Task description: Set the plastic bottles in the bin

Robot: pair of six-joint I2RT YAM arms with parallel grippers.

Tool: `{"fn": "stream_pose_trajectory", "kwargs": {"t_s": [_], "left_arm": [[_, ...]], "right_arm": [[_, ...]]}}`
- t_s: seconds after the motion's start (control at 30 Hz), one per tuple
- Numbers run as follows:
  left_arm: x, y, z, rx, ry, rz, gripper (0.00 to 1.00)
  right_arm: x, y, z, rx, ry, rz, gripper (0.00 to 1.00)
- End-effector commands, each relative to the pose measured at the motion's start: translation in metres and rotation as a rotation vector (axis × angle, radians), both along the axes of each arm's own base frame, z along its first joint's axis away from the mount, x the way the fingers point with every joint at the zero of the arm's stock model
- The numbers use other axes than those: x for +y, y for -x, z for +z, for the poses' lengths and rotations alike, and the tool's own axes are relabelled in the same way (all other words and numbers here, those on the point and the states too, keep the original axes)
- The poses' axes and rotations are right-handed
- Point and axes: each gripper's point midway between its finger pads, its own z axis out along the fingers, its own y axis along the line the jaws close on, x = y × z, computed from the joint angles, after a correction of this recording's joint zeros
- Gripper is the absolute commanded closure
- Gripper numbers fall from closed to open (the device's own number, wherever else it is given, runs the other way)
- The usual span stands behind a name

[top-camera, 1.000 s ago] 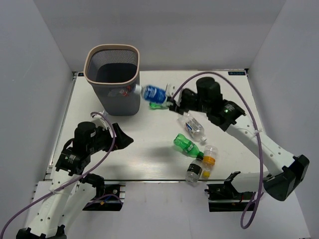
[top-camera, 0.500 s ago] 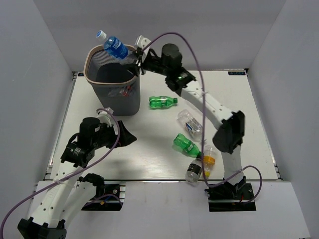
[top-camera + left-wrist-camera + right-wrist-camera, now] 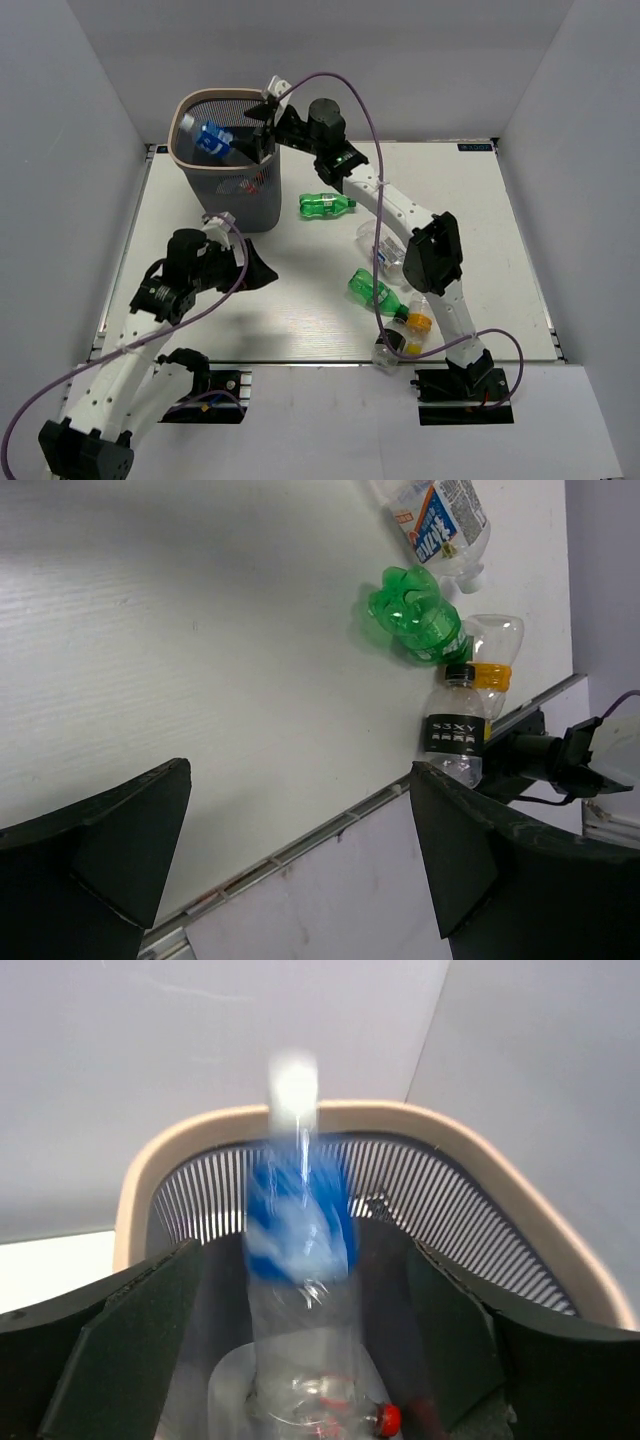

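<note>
A tall dark grey mesh wastebasket with a pale beige rim stood at the far left of a white table. The right gripper reached over the basket's right rim with its two dark fingers spread wide. In the right wrist view, a clear plastic bottle with a blue label and white cap appeared blurred between those fingers, touching neither, cap up, over the basket's opening. From above, it lay tilted within the mouth of the basket. Below it, at the bottom of the basket, a clear bottle with a red cap could be made out.

The left gripper hung over the near left part of the table, its fingers parted and nothing between them.

Five bottles lay on their sides on the table. A green bottle with a green label lay just right of the basket. Nearer the front, a clear bottle with a blue and white label was partly hidden under the right arm. Close by it lay a second green bottle, a clear bottle with an orange label and a clear bottle with a black label, these three clustered close together by the near edge.
</note>
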Motion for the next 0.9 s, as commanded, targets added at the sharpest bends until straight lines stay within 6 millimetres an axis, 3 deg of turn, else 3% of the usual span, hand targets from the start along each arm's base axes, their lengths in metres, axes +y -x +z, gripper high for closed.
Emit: {"fn": "stream_pose_trajectory", "kwargs": {"t_s": [0.0,0.07,0.1,0.13,0.2,0.23,0.27,0.3,0.33,0.37,0.4,0.43,0.47,0.5,0.53,0.57,0.6,0.67,0.7,0.73,0.77,0.8,0.87], "left_arm": [[-0.016,-0.023,0.023,-0.116,-0.005,-0.105,0.0],[-0.022,-0.037,0.036,-0.185,-0.025,-0.143,0.0],[-0.029,-0.044,0.032,-0.174,-0.033,-0.172,0.0],[-0.035,-0.053,0.044,-0.221,-0.031,-0.187,0.0],[-0.047,-0.061,0.047,-0.254,-0.049,-0.249,0.0],[-0.056,-0.071,0.045,-0.253,-0.059,-0.272,0.0],[-0.066,-0.077,0.049,-0.281,-0.052,-0.305,0.0],[-0.08,-0.076,0.048,-0.305,-0.061,-0.368,0.0],[-0.09,-0.082,0.057,-0.341,-0.066,-0.4,0.0],[-0.099,-0.093,0.042,-0.339,-0.115,-0.427,0.0],[-0.109,-0.103,0.053,-0.379,-0.129,-0.444,0.0],[-0.123,-0.102,0.049,-0.38,-0.152,-0.483,0.01],[-0.13,-0.111,0.027,-0.333,-0.211,-0.492,0.01],[-0.14,-0.121,0.04,-0.386,-0.24,-0.509,0.03],[-0.154,-0.12,0.037,-0.394,-0.27,-0.541,0.05],[-0.155,-0.131,0.033,-0.401,-0.331,-0.517,0.05],[-0.161,-0.144,0.027,-0.399,-0.39,-0.516,0.06],[-0.16,-0.164,0.02,-0.413,-0.508,-0.467,0.06],[-0.16,-0.182,0.013,-0.417,-0.571,-0.444,0.06],[-0.152,-0.197,0.01,-0.419,-0.643,-0.392,0.06],[-0.15,-0.205,0.005,-0.415,-0.685,-0.374,0.06],[-0.15,-0.216,0.008,-0.433,-0.713,-0.352,0.06],[-0.148,-0.233,-0.006,-0.432,-0.795,-0.337,0.05]], "right_arm": [[-0.04,0.021,0.103,-0.107,-0.14,-0.009,0.13],[-0.068,0.031,0.135,-0.078,-0.161,-0.022,0.26],[-0.085,0.037,0.151,-0.086,-0.17,-0.04,0.32],[-0.088,0.033,0.133,-0.02,-0.126,-0.055,0.53],[-0.129,0.044,0.157,-0.024,-0.129,-0.113,0.78],[-0.139,0.041,0.144,0.016,-0.077,-0.149,0.92],[-0.168,0.043,0.144,0.031,-0.061,-0.218,1.0],[-0.178,0.042,0.139,0.01,-0.027,-0.251,1.0],[-0.187,0.041,0.113,0.08,0.054,-0.279,1.0],[-0.216,0.038,0.09,0.107,0.146,-0.347,1.0],[-0.229,0.04,0.064,0.184,0.225,-0.372,1.0],[-0.238,0.04,0.047,0.224,0.275,-0.395,1.0],[-0.269,0.038,0.021,0.271,0.367,-0.437,0.8],[-0.283,0.047,-0.006,0.36,0.444,-0.439,0.62],[-0.299,0.049,-0.019,0.408,0.478,-0.456,0.46],[-0.312,0.069,-0.045,0.514,0.561,-0.428,0.35],[-0.335,0.07,-0.061,0.586,0.58,-0.462,0.28],[-0.34,0.092,-0.076,0.673,0.595,-0.382,0.28],[-0.356,0.104,-0.094,0.758,0.595,-0.376,0.34],[-0.36,0.109,-0.098,0.78,0.59,-0.365,0.43],[-0.357,0.121,-0.106,0.823,0.571,-0.307,0.66],[-0.366,0.123,-0.108,0.833,0.565,-0.317,1.0],[-0.38,0.131,-0.118,0.873,0.547,-0.329,1.0]]}}
